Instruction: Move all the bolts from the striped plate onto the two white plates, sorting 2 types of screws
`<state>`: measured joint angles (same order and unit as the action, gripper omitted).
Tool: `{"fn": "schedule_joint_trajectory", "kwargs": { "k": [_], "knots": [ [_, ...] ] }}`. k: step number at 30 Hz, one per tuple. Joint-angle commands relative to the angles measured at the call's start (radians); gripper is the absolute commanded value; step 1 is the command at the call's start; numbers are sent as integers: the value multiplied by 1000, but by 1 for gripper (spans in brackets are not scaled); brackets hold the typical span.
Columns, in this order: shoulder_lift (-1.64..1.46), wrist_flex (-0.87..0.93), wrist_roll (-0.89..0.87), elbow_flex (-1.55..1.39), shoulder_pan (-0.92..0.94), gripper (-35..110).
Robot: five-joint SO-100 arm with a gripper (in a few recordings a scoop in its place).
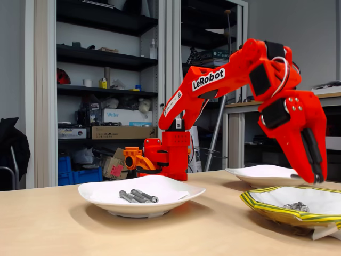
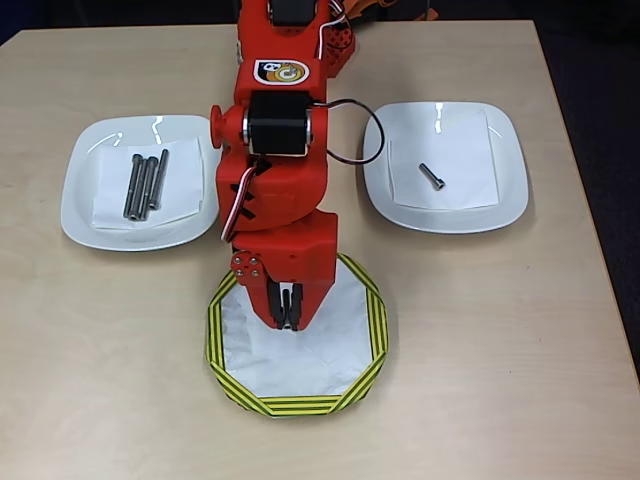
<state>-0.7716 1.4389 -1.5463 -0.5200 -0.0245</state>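
Hovering over the striped plate (image 2: 225,310) with the gripper (image 2: 290,318) pointed down at a tilt, fingers nearly together and seemingly empty, though can't tell for sure. Three long bolts (image 2: 145,185) already on one white plate (image 2: 85,215), one short bolt (image 2: 431,176) on the other (image 2: 505,205), few short bolts (image 1: 295,205) left in the striped one, so probably mid-pick; next up: opening and dropping onto a short one. "LeRobot" printed on the arm (image 1: 213,80), "Weller" on a shelf box (image 1: 120,116).

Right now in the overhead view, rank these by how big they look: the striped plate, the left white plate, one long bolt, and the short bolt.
1. Left white plate and striped plate: look about alike, and the picture's edge cuts off part of the striped one, so no ranking.
2. Long bolt.
3. Short bolt.
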Motion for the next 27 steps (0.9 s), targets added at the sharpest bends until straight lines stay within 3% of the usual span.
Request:
{"fn": "schedule_joint_trajectory", "kwargs": {
  "k": [1, 10, 21, 27],
  "knots": [
    [-135, 60, -54, -18, -61, 0],
    [-390, 83, -387, -388, -351, 0],
    [-503, 153, -893, -623, -701, 1],
    [-611, -12, -991, -833, -752, 13]
  ]
}}
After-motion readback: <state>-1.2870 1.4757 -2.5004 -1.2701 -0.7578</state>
